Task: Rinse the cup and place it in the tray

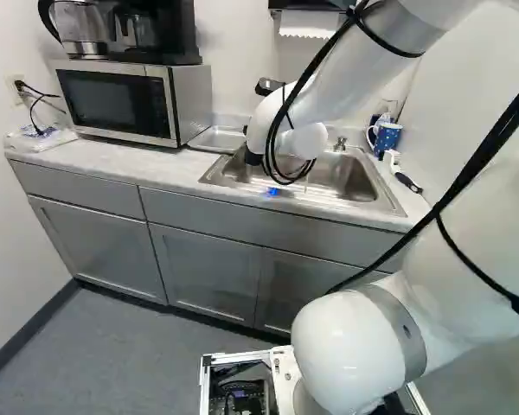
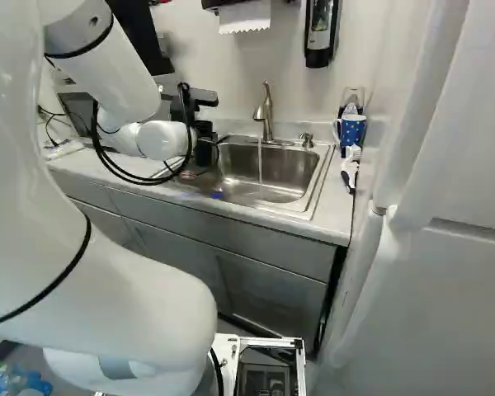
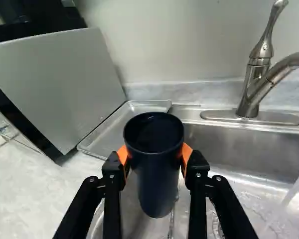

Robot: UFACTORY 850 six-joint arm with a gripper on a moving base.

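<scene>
In the right base view my gripper (image 2: 205, 148) is over the left part of the sink, its fingertips hard to make out. The wrist view has the gripper (image 3: 155, 155) shut on a dark blue cup (image 3: 157, 186), an orange pad on either side. The cup stands roughly upright, its mouth facing up, above the sink's edge near the tray. A shallow metal tray (image 3: 105, 130) lies on the counter between microwave and sink, just beyond the cup. Water (image 2: 261, 165) runs from the faucet (image 2: 266, 115) into the sink (image 2: 293, 173), apart from the cup.
The microwave (image 1: 125, 99) stands beside the tray, with a coffee maker (image 1: 156, 30) on top. Past the sink's other side are a blue patterned mug (image 2: 352, 129), a clear glass (image 2: 353, 97) and a white brush (image 2: 350, 165). A wall rises close behind the faucet.
</scene>
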